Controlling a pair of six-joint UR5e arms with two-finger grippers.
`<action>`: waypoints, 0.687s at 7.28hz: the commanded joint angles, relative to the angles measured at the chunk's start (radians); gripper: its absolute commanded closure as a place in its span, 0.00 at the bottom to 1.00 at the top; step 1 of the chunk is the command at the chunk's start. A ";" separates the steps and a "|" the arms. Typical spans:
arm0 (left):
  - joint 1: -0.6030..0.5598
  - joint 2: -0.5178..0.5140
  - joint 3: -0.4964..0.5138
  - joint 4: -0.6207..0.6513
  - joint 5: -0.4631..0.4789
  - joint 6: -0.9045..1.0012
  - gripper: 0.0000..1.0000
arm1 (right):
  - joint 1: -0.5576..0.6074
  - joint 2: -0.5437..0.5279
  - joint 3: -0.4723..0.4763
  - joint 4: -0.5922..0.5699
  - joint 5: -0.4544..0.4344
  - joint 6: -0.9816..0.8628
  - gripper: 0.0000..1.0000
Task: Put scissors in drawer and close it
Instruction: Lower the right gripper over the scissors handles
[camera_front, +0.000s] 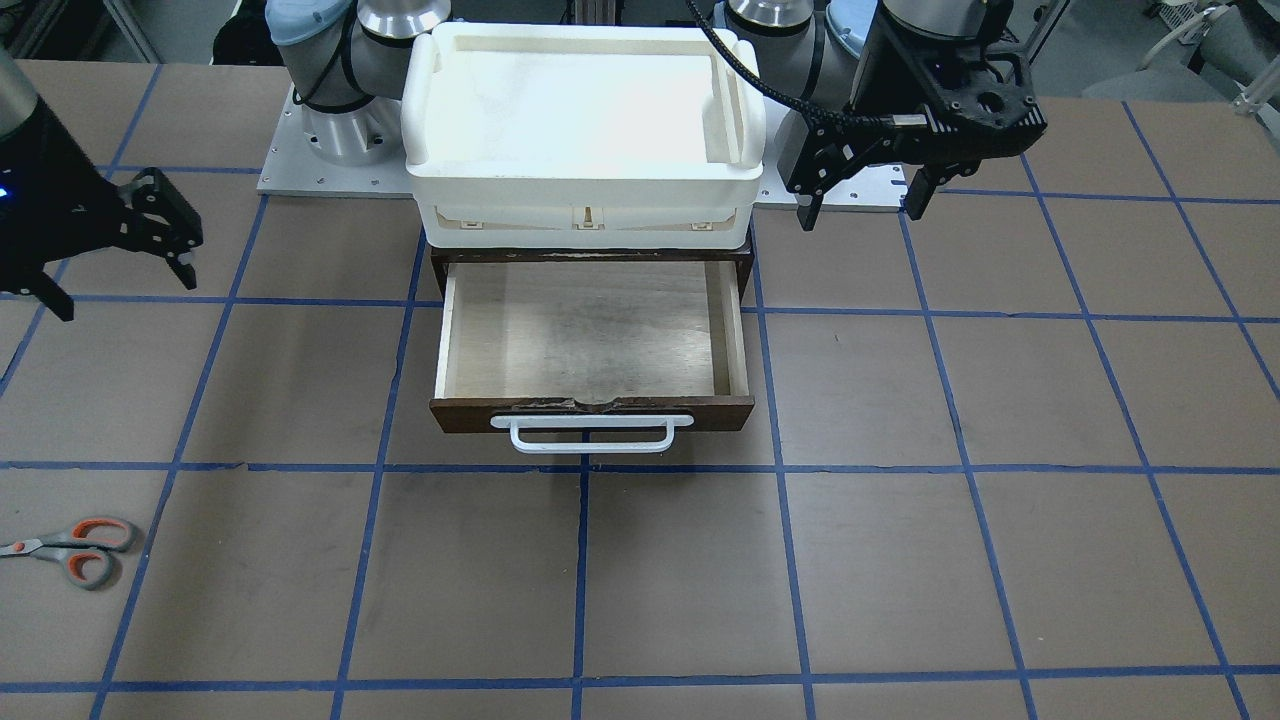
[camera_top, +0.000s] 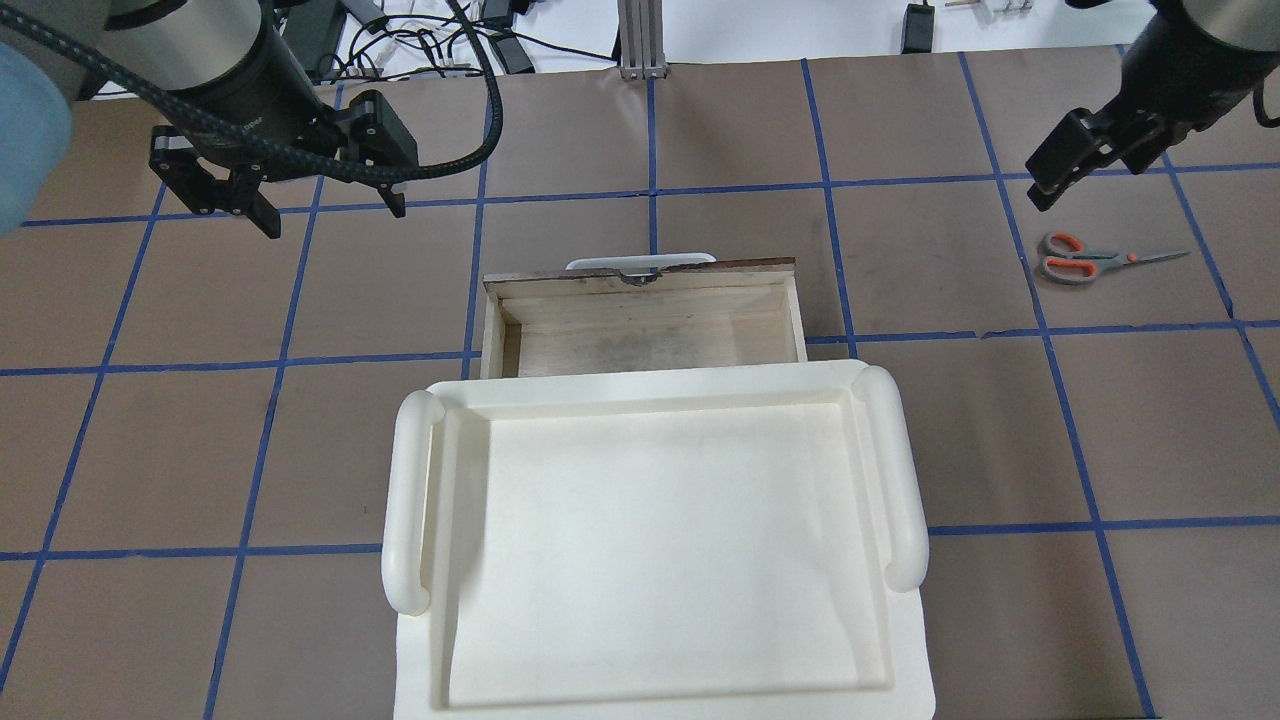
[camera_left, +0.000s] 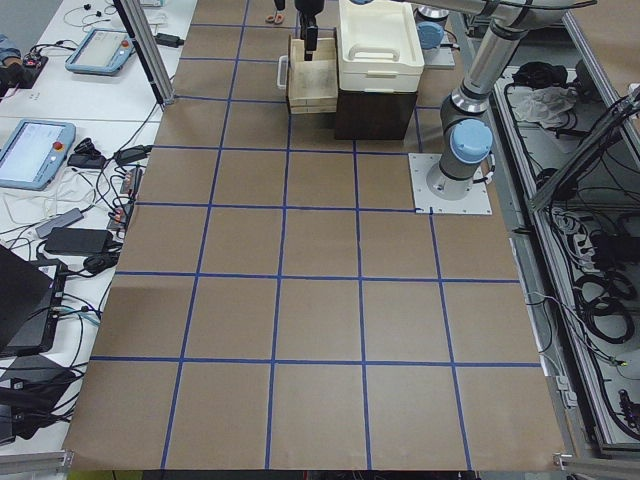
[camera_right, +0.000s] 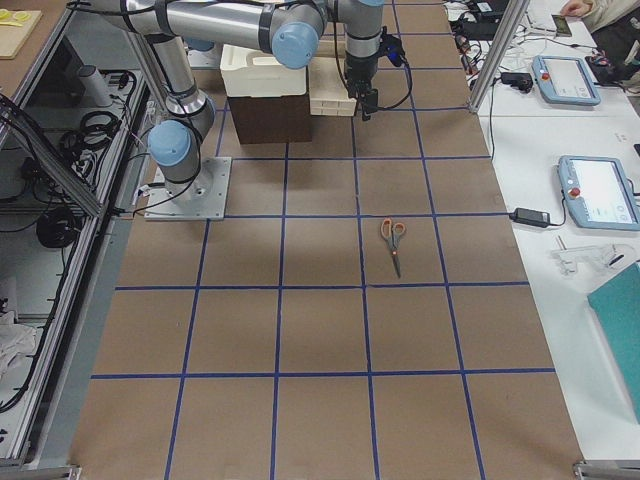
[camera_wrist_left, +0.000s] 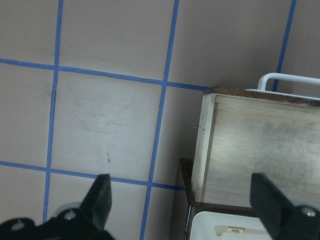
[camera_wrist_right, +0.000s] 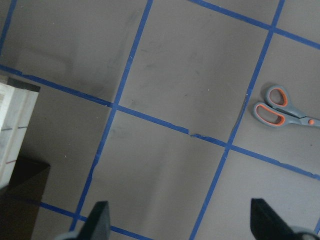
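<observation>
The scissors (camera_front: 75, 548), with grey-and-orange handles, lie flat on the table far to the robot's right; they also show in the overhead view (camera_top: 1085, 260) and the right wrist view (camera_wrist_right: 280, 106). The dark brown drawer (camera_front: 590, 412) stands pulled open with nothing on its pale plywood floor (camera_top: 640, 330). My right gripper (camera_top: 1045, 190) hovers open and empty, just beyond the scissors' handles in the overhead view. My left gripper (camera_front: 860, 212) hovers open and empty beside the drawer's left side, above the table. The left wrist view shows the drawer's corner (camera_wrist_left: 250, 150).
A white plastic tray (camera_front: 585, 190) sits on top of the dark cabinet that holds the drawer. Brown table paper with blue tape grid lines lies all around. The drawer's white bar handle (camera_front: 590, 432) faces away from the robot.
</observation>
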 joint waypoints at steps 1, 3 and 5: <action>0.002 0.000 0.000 0.000 0.001 0.000 0.00 | -0.092 0.076 0.001 -0.096 -0.006 -0.358 0.00; 0.002 0.000 0.000 0.002 0.002 0.000 0.00 | -0.120 0.177 -0.001 -0.169 -0.004 -0.487 0.00; 0.002 0.000 0.000 0.002 0.002 0.000 0.00 | -0.193 0.275 -0.001 -0.282 -0.004 -0.806 0.00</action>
